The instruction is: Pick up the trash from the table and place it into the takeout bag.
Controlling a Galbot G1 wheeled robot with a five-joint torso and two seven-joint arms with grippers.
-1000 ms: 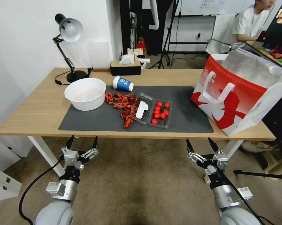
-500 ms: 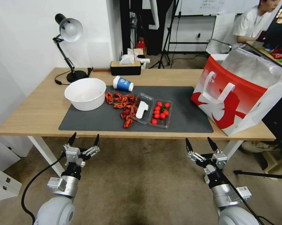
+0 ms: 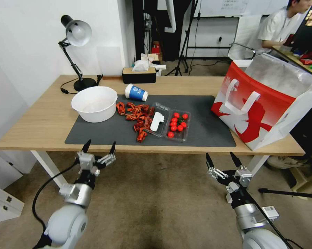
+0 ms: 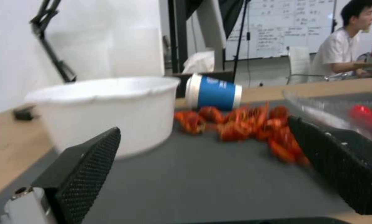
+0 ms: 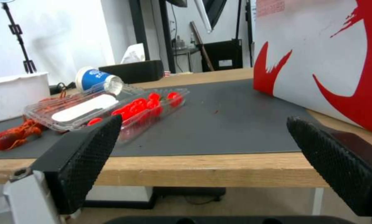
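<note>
On the light-wood table (image 3: 41,124), a grey mat (image 3: 204,128) carries white bowl (image 3: 94,103), blue-and-white paper cup (image 3: 136,92), red scraps (image 3: 136,116); takeout bag (image 3: 263,103) at right end. Left gripper (image 3: 98,148) and right gripper (image 3: 221,159), fingers spread, empty, before the front edge.

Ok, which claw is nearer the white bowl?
Left. The left claw is at the table's near edge, just short of the white bowl; the right claw hangs far across, toward the takeout bag.

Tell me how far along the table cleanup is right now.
Nothing looks done: the white bowl, blue-and-white paper cup, red scraps and clear tray all lie on the table, outside the takeout bag. The left gripper and right gripper hang open and empty before the table's near edge.
</note>
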